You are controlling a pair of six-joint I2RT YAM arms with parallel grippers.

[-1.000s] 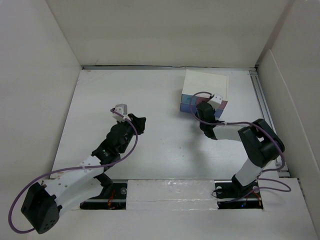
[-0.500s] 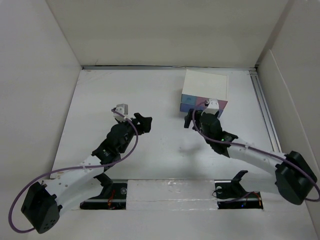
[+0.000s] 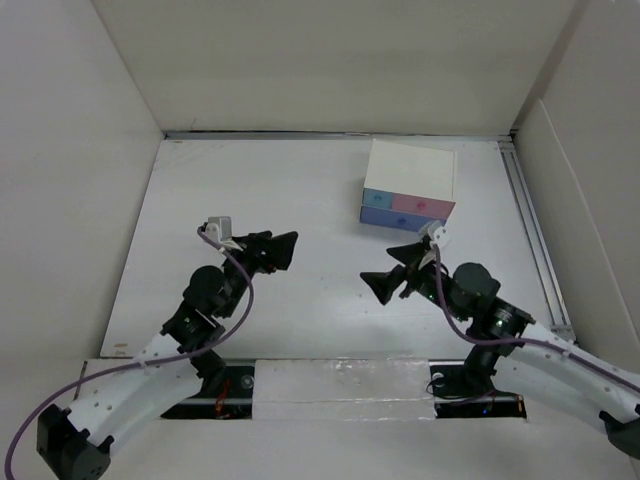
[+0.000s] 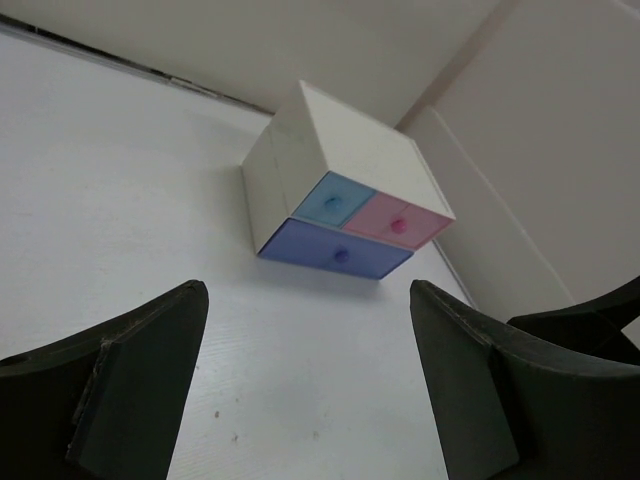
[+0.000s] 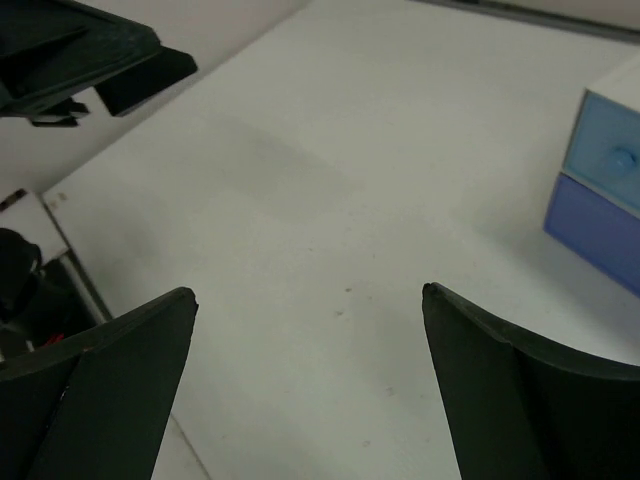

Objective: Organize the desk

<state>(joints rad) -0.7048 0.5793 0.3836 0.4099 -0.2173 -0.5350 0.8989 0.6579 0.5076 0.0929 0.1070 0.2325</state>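
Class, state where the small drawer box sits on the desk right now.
In the top view the drawer box sits on the desk, far right near the back wall, beyond the open right gripper and not touching it.

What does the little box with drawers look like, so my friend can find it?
Find the big white desk and look toward its far edge, on the right. A small white box sits there, with a light blue drawer and a pink drawer side by side above one wide purple-blue drawer. Nothing else there has coloured drawers.

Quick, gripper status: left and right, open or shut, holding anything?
Left gripper: open, holding nothing.
Right gripper: open, holding nothing.
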